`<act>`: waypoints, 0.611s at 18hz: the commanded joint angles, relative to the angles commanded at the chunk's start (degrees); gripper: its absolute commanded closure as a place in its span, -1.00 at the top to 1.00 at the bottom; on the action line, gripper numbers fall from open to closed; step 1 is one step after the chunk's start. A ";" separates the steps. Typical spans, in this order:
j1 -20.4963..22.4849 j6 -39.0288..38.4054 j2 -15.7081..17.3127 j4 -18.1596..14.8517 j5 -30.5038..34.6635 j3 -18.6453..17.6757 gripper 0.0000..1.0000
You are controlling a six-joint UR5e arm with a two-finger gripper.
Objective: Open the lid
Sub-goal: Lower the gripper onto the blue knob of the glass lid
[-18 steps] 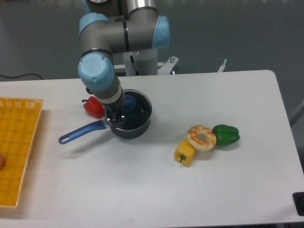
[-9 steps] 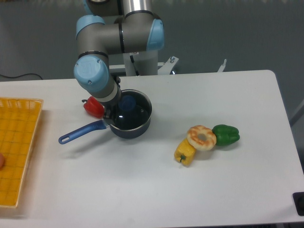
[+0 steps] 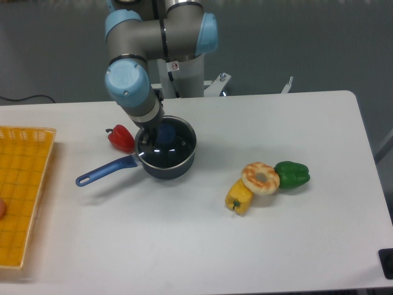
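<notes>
The lid [image 3: 178, 145], a glass disc with a blue centre knob [image 3: 167, 131], lies flat on the dark blue saucepan [image 3: 169, 171]. The pan's long blue handle [image 3: 101, 172] points to the front left. My gripper [image 3: 153, 133] hovers above the left part of the lid, right beside the knob. The wrist hides most of the fingers, so I cannot make out whether they are around the knob or how far apart they stand.
A red pepper [image 3: 121, 138] lies just left of the pan, near the arm. To the right sit a yellow pepper [image 3: 239, 196], a bagel [image 3: 260, 177] and a green pepper [image 3: 292, 174]. An orange basket [image 3: 21, 190] stands at the left edge.
The wrist swung slightly left, then back to the right and toward the far side, so the gripper now sits closer to the knob. Lid and saucepan have not moved.
</notes>
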 joint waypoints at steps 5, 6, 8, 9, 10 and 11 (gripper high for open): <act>0.00 0.18 0.70 5.00 0.09 -3.07 1.00; 0.00 0.35 0.79 5.62 0.09 -3.77 1.00; 0.09 0.35 0.88 5.72 0.35 -4.30 1.00; 0.00 0.35 1.05 5.81 0.44 -4.48 1.00; -0.09 0.35 1.23 5.81 0.44 -4.74 1.00; 0.00 0.35 1.49 5.89 0.44 -5.09 1.00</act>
